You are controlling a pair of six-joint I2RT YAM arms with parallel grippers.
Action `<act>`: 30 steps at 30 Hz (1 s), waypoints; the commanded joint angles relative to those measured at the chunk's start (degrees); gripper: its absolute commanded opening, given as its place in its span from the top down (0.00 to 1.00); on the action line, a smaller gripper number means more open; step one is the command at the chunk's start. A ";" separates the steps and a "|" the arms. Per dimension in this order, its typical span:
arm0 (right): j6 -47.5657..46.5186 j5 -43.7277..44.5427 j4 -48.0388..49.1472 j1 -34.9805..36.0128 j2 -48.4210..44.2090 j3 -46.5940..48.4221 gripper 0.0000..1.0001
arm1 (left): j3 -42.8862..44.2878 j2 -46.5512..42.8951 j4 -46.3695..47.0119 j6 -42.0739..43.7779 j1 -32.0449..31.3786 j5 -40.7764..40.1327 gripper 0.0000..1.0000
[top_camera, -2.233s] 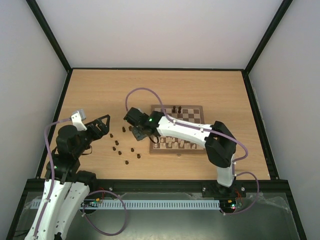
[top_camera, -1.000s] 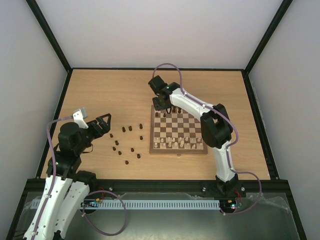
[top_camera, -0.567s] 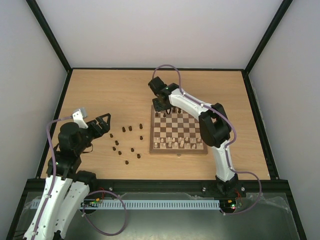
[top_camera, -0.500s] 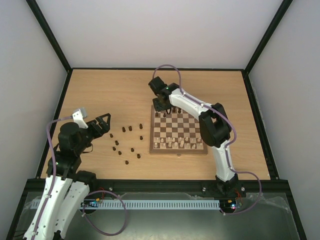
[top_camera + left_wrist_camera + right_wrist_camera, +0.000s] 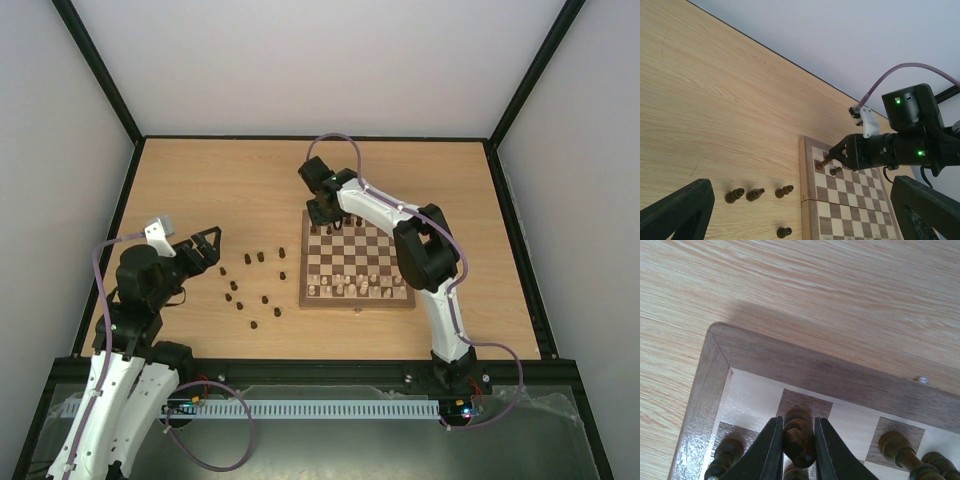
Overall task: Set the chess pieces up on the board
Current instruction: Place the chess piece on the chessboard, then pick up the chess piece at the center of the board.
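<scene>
The board lies right of centre. My right gripper is at its far left corner, shut on a dark chess piece held upright over a dark square in the back row. Other dark pieces stand on neighbouring squares. The left wrist view shows this gripper with the piece touching or just above the board. Several dark pieces stand loose on the table left of the board. My left gripper is open and empty, to their left.
Cream pieces fill the board's near rows. Three loose dark pieces lie in a row before my left gripper, with another nearer. Black frame rails and white walls bound the table.
My right gripper has carried a dark piece from the loose group to the board's far left corner and has held nearly still there for the last second. The left arm has barely moved.
</scene>
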 commanded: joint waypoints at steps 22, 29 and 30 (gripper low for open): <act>-0.62 -1.78 0.44 -0.21 -8.24 -0.83 0.53 | -0.61 0.03 1.24 0.26 -0.13 -0.23 0.00; -0.48 -8.03 3.45 0.46 -16.25 -5.99 0.01 | -0.25 0.13 1.32 0.42 -0.17 -0.34 0.00; -0.59 -9.54 3.88 0.76 -17.20 -6.92 0.01 | -0.06 0.06 1.24 0.61 -0.15 -0.28 0.01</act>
